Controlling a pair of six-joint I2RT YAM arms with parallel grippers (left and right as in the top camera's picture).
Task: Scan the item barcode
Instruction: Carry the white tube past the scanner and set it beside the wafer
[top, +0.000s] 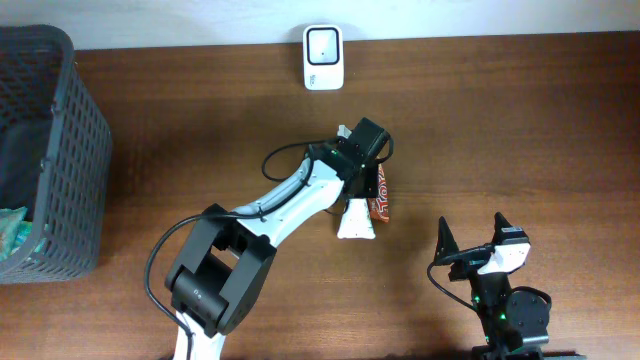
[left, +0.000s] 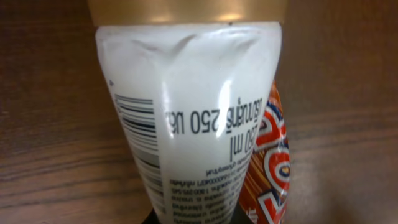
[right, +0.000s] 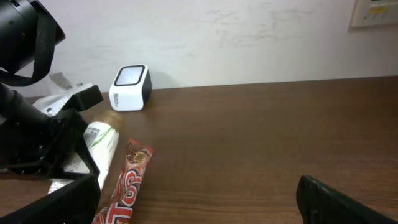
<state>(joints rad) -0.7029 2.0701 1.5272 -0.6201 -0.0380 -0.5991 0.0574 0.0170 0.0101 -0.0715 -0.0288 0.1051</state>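
Overhead, the left gripper (top: 362, 150) reaches to mid-table and hangs over the tube (top: 357, 222), a white one whose upper part is hidden beneath it. The jaws are closed down narrow. Whether they pinch the tube or only sit above it cannot be told from this angle. A red snack bar (top: 382, 200) lies against the tube's right side. The scanner (top: 323, 57) stands at the table's (top: 520, 120) far edge, well apart from the tube, with bare wood between them. The dark basket (top: 60, 150) at the left edge is well away from that path. The right gripper (top: 470, 225) is parked near the front edge with its fingers spread wide and nothing between them.

In the left wrist view the tube fills the frame, its gold cap (left: 186, 11) at the top and its print upside down. The barcode (left: 138, 127) runs down its left flank, turned up toward the camera. By my judgement the tube must be rolled or tilted before the scanner window can read the code. The snack bar shows just behind the tube's right edge, so a careless lift could drag it along.

From the right wrist view the tube lies, probably flat on the wood, with its cap pointing toward the scanner and the bar beside it. The left arm's black bulk hides the tube's near end. The scanner's window faces up and forward, unobstructed.
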